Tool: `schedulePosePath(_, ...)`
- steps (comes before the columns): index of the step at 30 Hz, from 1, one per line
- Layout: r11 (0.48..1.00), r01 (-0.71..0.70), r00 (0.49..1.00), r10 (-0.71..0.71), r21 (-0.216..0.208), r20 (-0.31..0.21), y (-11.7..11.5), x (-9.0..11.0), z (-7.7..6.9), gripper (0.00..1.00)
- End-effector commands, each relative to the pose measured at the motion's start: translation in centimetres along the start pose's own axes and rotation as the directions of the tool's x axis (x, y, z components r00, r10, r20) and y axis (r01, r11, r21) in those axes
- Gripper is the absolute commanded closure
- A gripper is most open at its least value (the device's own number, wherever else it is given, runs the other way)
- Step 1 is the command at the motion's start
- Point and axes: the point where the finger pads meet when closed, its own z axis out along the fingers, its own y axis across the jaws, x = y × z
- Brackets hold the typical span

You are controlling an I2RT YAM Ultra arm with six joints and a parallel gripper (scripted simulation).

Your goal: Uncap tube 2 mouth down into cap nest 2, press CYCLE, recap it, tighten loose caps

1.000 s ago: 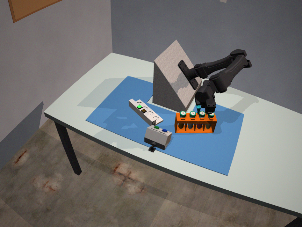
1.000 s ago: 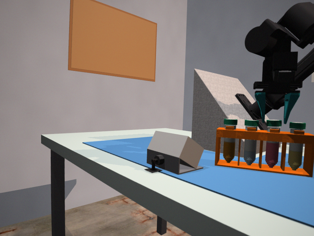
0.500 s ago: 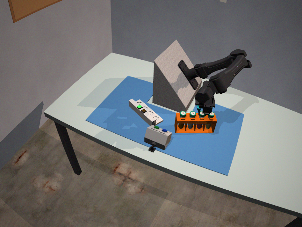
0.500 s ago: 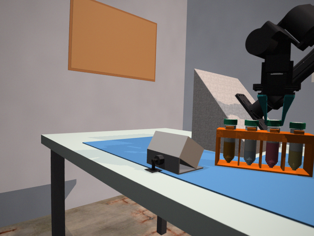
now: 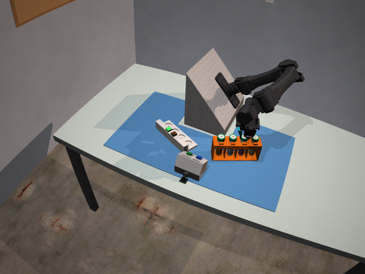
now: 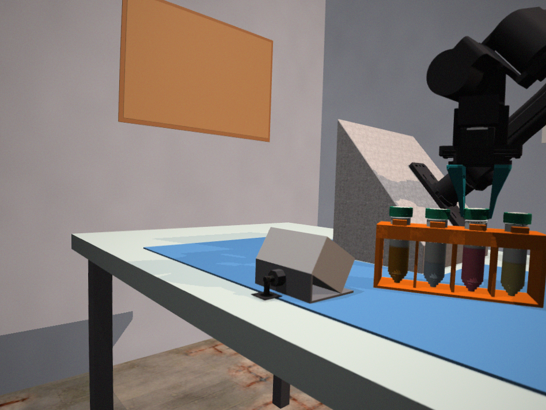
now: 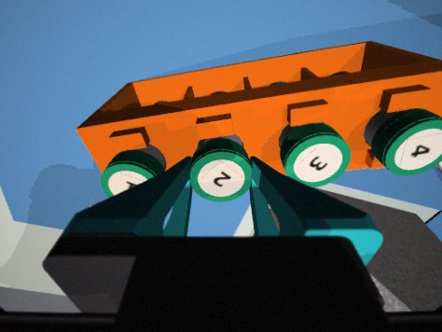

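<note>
gripper (image 7: 221, 173) clamped at 9 and 3 o'clock on tube 2's cap (image 7: 220, 169); small, rigid, probably light, smooth-sided, so squeeze the rim firmly before turning.

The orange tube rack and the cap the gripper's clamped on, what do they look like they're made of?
The rack looks like matte moulded plastic: flat, uniform orange, crisp edges, no grain or shine. The tube 2 cap, gripped by the gripper, also looks plastic: dark green wall, brighter green rim, flat white numbered dot. Whether its side is ribbed cannot be told.
</note>
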Motion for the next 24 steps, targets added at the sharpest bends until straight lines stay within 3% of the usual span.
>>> schedulePosePath(1, 0.996, -0.093, 0.996, 0.093, 0.001, 0.016, -0.02, -0.34, -0.21, 1.00)
schedulePosePath(6, 0.966, -0.257, 0.966, 0.257, -0.002, 0.016, -0.02, -0.34, -0.19, 1.00)
schedulePosePath(12, 0.896, -0.444, 0.896, 0.444, -0.005, 0.015, -0.02, -0.34, -0.16, 1.00)
schedulePosePath(14, 0.896, -0.444, 0.896, 0.444, -0.005, 0.015, -0.02, -0.34, -0.16, 1.00)
schedulePosePath(22, 0.748, -0.664, 0.747, 0.664, -0.009, 0.013, -0.02, -0.34, -0.12, 1.00)
schedulePosePath(24, 0.735, -0.678, 0.735, 0.678, -0.009, 0.013, -0.02, -0.34, -0.11, 1.00)
